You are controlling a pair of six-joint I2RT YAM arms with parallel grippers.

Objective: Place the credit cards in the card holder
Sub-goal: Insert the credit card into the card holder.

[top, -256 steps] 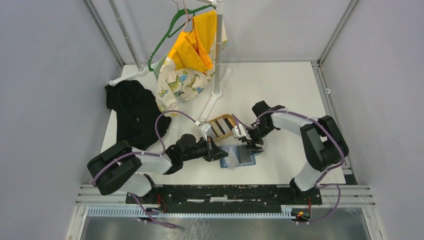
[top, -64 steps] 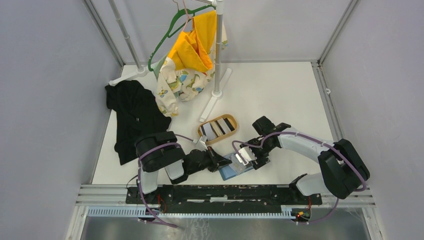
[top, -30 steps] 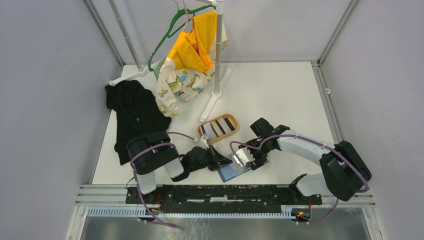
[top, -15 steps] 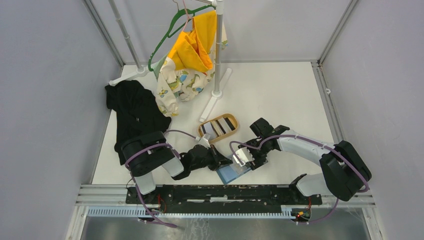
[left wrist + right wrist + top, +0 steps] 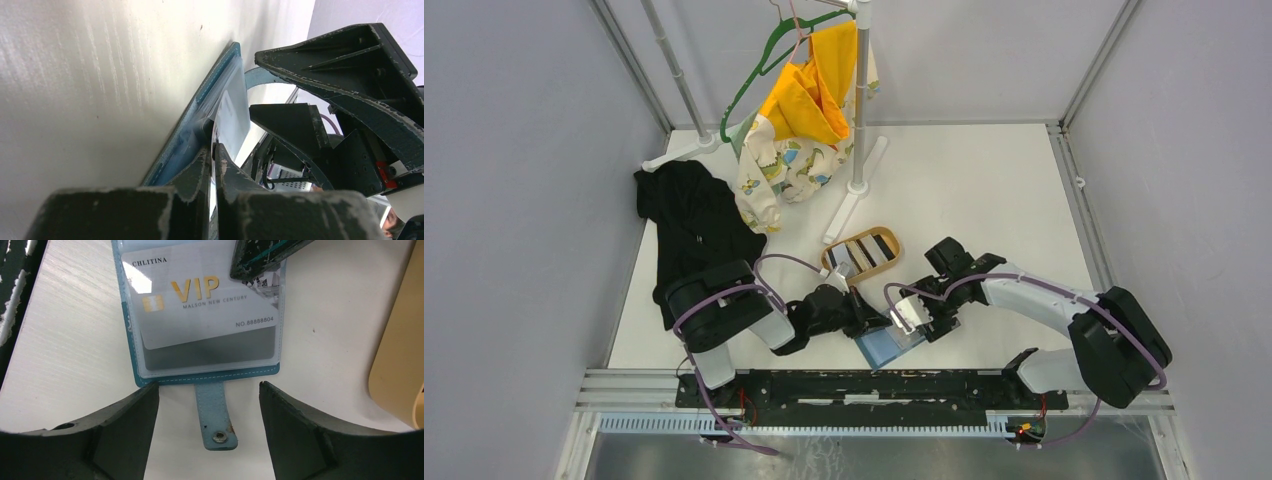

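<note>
2 arms meet low over the white surface (image 5: 984, 180). Near the oval tray (image 5: 395, 370), which carries striped credit cards (image 5: 861, 255), the teal card holder (image 5: 882, 348) lies open and flat. Spread wide, the right pincer (image 5: 207, 390) straddles its snap tab. Pressed nearly together, the left pincer (image 5: 214, 150) sits at a corner of the VIP card (image 5: 200, 310) in the clear pocket.

A lab test cell. Grey walls (image 5: 514, 200) box in a white table (image 5: 984, 180), with a metal rail (image 5: 874, 385) along its near edge.
</note>
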